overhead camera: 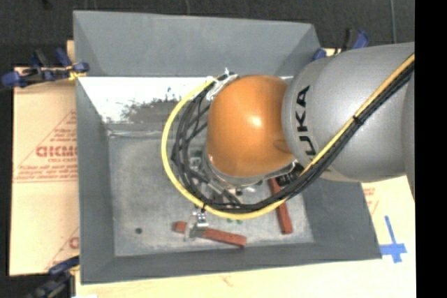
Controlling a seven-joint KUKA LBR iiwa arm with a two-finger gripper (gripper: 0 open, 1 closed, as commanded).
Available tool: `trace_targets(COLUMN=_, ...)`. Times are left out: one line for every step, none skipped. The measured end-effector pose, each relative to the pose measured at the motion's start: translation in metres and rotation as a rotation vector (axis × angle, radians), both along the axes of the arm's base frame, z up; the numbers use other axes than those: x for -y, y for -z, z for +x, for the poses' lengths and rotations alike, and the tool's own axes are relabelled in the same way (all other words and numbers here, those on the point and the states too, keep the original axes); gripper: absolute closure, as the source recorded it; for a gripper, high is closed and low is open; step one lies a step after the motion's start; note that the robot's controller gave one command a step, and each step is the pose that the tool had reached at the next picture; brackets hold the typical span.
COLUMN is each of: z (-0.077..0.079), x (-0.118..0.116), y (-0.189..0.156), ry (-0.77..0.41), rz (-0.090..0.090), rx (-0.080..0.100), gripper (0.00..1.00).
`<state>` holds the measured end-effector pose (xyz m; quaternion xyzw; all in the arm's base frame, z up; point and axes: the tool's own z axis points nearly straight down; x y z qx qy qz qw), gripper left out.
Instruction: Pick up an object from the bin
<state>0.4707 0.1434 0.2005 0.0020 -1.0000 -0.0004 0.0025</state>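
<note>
The grey metal bin [94, 171] was seen from above, and its floor was mostly bare. The silver arm [349, 115] was reached in from the right and was placed over the middle of the bin. An orange cover [244, 125] was fixed on its wrist, and a loop of yellow and black cables [171, 150] was hung around the left side of this cover.

A long reddish-brown stick [222, 237] was laid almost flat on the floor, near the wall at the lower edge of the view. A shorter reddish-brown stick [283, 218] was laid to the right of it, apart from it and partly covered by the cables.

Of the gripper [200, 220], a small silvery part was seen under the cable loop, just at the left end of the long stick. Whether it was wide or narrow, or whether the stick was touched by it, could not be told. A small dark speck [137, 231] was left well apart, on the left of the floor.
</note>
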Motion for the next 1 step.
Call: trace_targets(z=0.0018, x=0.0004, y=-0.0029, ry=0.003, rz=0.001, rx=0.007, gripper=0.00)
